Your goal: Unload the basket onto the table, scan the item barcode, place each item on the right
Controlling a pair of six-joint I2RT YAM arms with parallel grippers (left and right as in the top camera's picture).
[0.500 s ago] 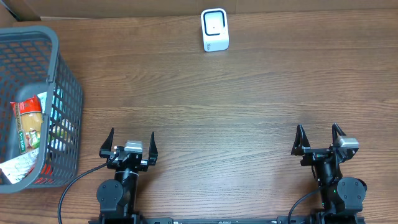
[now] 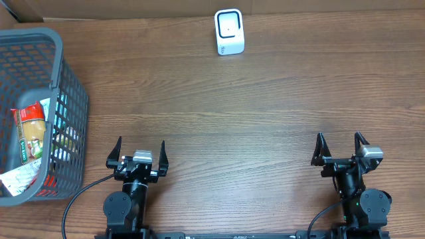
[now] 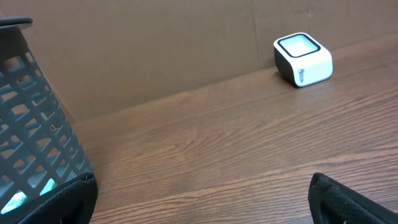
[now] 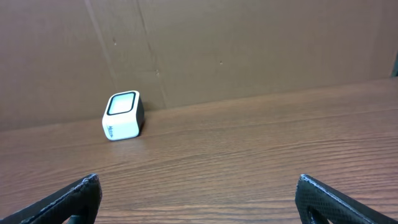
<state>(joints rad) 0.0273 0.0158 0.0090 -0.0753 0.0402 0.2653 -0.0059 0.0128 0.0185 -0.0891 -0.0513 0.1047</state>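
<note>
Overhead view checked: noted left claw (image 2: 141, 143) and right claw (image 2: 339, 137) low at near edge of brown wood-grain bench (image 2: 239, 119), jaws on both spread wide, nothing held. Located likely task item, a red-and-yellow crinkly film packet (image 2: 30, 129), lying among other packs inside grey plastic lattice basket (image 2: 72, 106) at far left, well apart from small white rounded-cube scanner (image 2: 229, 31) with dark-rimmed glossy window at far edge. Recommend reaching with left claw down over basket rim, pinching packet gently across its narrow width, film probably slippery and crushable, then turning barcode face toward scanner window.

Lighting even, diffuse, moderately bright; table (image 2: 265, 99) reads matte. Shadows faint and soft. Overhead sharp; in wrist views the near fingertips (image 3: 354, 202) are blurred.
</note>
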